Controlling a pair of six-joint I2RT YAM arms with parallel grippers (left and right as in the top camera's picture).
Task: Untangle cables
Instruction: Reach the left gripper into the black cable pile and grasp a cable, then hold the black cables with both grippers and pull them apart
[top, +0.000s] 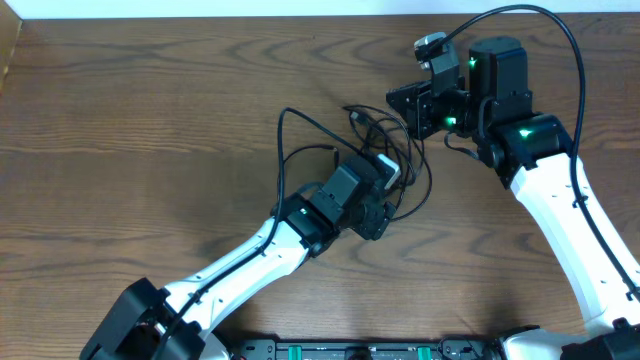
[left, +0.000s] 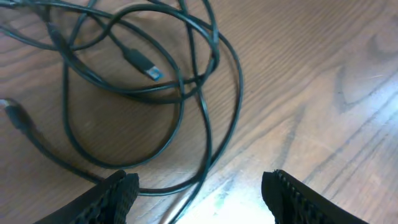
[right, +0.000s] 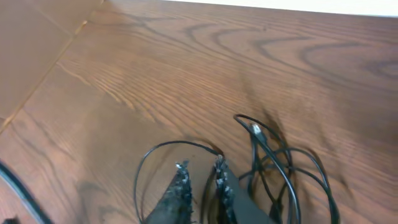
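A tangle of thin black cables (top: 352, 128) lies on the wooden table between my two arms. My left gripper (top: 385, 205) is at the tangle's near side. In the left wrist view it (left: 200, 186) is open wide, well above the cable loops (left: 186, 81), and one strand runs below its fingers. A plug with a blue insert (left: 146, 67) lies among the loops. My right gripper (top: 408, 112) is at the tangle's far right edge. In the right wrist view it (right: 200, 167) is nearly closed with nothing between its fingers, and the cables (right: 280, 162) spread to its right. I cannot pick out a white cord.
The brown wooden table (top: 150, 130) stretches bare to the left of the tangle. Its far edge meets a white wall at the top. A thick black robot wire (top: 560, 30) arcs over the right arm.
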